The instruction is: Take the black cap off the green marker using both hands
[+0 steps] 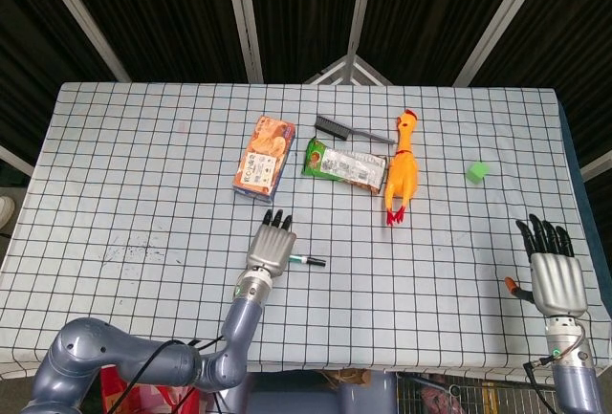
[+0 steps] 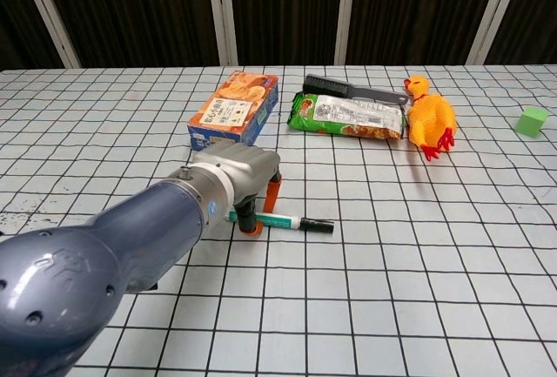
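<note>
The green marker (image 1: 304, 260) (image 2: 281, 219) lies flat on the checked table, its black cap (image 1: 319, 263) (image 2: 319, 227) pointing right. My left hand (image 1: 272, 247) (image 2: 235, 177) is over the marker's left end, palm down. Its orange fingertips (image 2: 251, 226) straddle the barrel, one at the near side touching it and another just behind it. The marker rests on the cloth, not lifted. My right hand (image 1: 553, 275) hovers far off at the table's near right edge, fingers spread and empty; the chest view does not show it.
Behind the marker lie an orange biscuit box (image 1: 264, 158) (image 2: 233, 109), a green snack packet (image 1: 344, 165) (image 2: 348, 116), a black comb (image 1: 349, 130) (image 2: 344, 90) and a yellow rubber chicken (image 1: 402, 170) (image 2: 431, 116). A green cube (image 1: 477, 172) (image 2: 531, 121) sits at the far right.
</note>
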